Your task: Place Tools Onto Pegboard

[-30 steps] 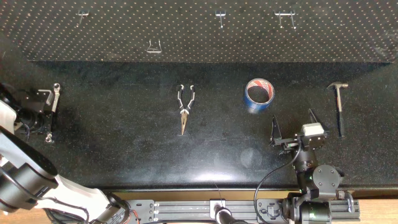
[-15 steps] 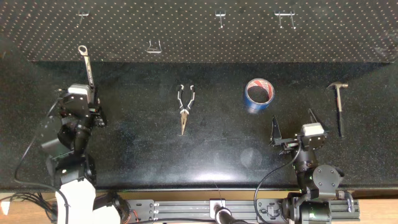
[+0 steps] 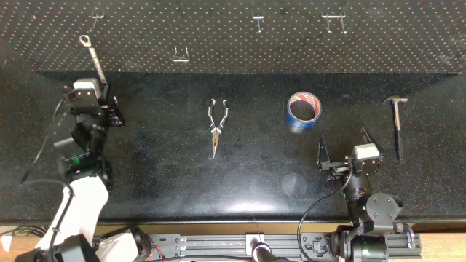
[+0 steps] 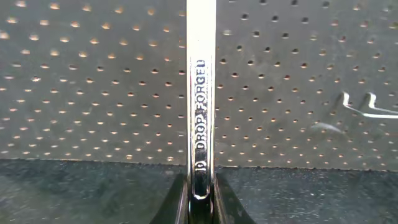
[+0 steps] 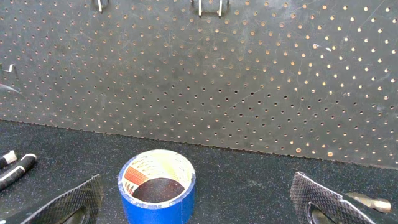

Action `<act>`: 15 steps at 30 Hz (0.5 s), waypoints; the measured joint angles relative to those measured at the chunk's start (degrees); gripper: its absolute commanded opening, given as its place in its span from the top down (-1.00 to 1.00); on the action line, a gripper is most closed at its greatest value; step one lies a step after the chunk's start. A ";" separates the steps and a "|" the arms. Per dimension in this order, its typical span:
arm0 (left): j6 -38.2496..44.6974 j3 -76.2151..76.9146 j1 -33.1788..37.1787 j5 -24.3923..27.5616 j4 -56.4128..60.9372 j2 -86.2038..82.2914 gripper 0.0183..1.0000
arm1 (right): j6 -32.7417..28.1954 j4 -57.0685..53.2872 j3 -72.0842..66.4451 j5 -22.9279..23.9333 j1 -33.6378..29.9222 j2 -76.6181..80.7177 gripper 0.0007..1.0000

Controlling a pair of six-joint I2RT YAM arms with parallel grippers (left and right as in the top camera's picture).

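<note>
A dark perforated pegboard [image 3: 218, 36] rises behind the gritty black bench [image 3: 160, 160]. At ten o'clock the left jaws pinch a slim polished-steel wrench [image 3: 93, 60] by its shank, ring end up before the board, likely seeking a hook [image 3: 96, 14]. At four o'clock the right jaws stand spread, empty.

**Tools Lined Up on Worktop Before Pegboard**

The pegboard [image 3: 291, 44] stood behind the worktop [image 3: 160, 167], with hooks [image 3: 258, 20] spaced along its upper part. At far left, the left end effector [image 3: 102, 86] gripped a wrench [image 3: 93, 57] that pointed up across the board. The pliers [image 3: 217, 125] lay mid-worktop, the tape roll [image 3: 303, 110] to their right and the hammer [image 3: 397, 127] farthest right. The right end effector [image 3: 344, 148] sat nearer the front, between tape roll and hammer.
</note>
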 measured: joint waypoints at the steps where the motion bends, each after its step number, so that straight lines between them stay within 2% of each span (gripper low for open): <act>1: 0.00 0.02 -0.85 0.00 0.02 0.52 0.98 | 0.00 0.00 0.00 0.00 0.00 0.00 -0.97; 15: 0.46 2.27 -1.44 -0.39 2.32 2.86 0.98 | 0.00 0.00 0.00 0.00 0.00 0.00 -0.96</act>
